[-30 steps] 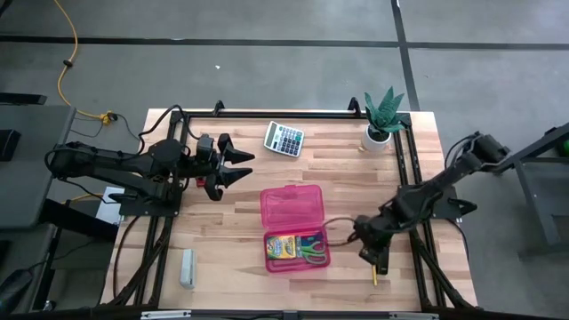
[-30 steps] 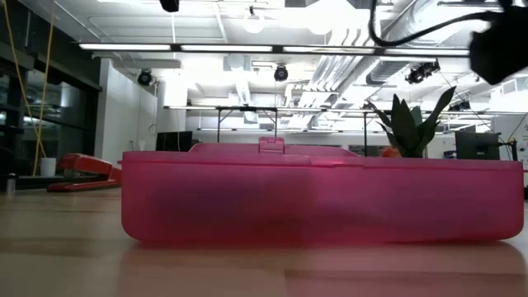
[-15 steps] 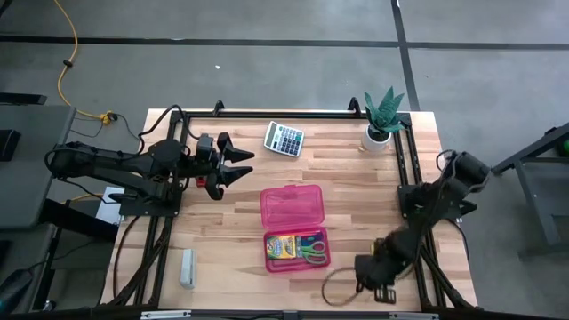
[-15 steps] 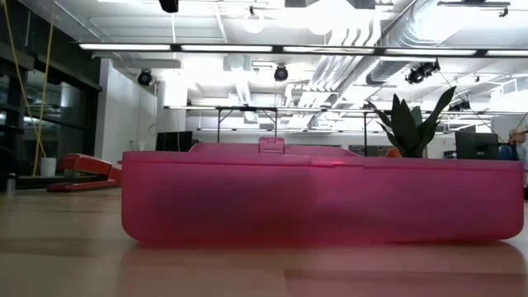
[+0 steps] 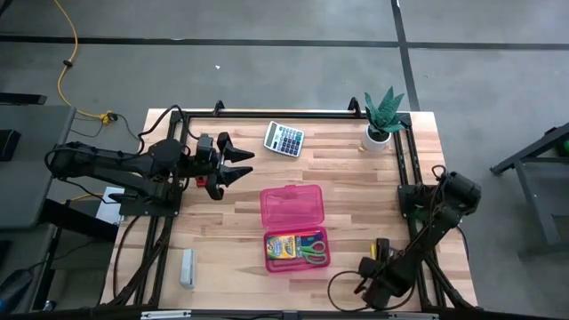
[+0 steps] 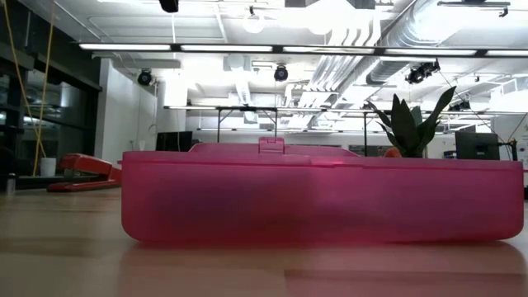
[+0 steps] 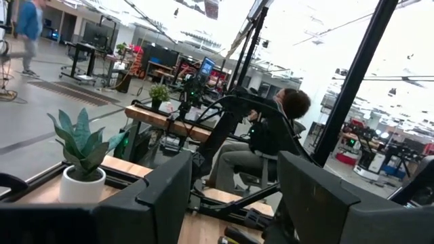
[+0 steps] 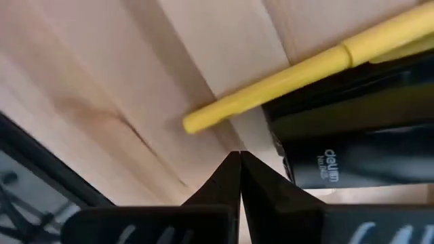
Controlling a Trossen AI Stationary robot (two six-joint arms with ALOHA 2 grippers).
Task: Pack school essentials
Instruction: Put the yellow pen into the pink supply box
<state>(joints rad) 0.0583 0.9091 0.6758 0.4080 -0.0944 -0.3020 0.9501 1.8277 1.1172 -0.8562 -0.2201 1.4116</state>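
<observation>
one crayon box (image 5: 281,246), one scissors (image 5: 311,251), one pencil (image 8: 285,78)

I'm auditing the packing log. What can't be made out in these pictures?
Low view: the pink case hides its contents behind its near wall.
Right wrist view: yellow pencil, past the right gripper, runs off the edge; black item beside it partly shown.
High view: anything smaller than crayon box and scissors too small.

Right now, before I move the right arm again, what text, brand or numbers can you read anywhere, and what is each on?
"deli" (probably): pale print on the dark object beside the yellow pencil, right wrist view.
Crayon box in the pink case: has printing, too small to read.
Calculator: keys and display too small to read.
Stapler, plant pot: no legible text.
</observation>
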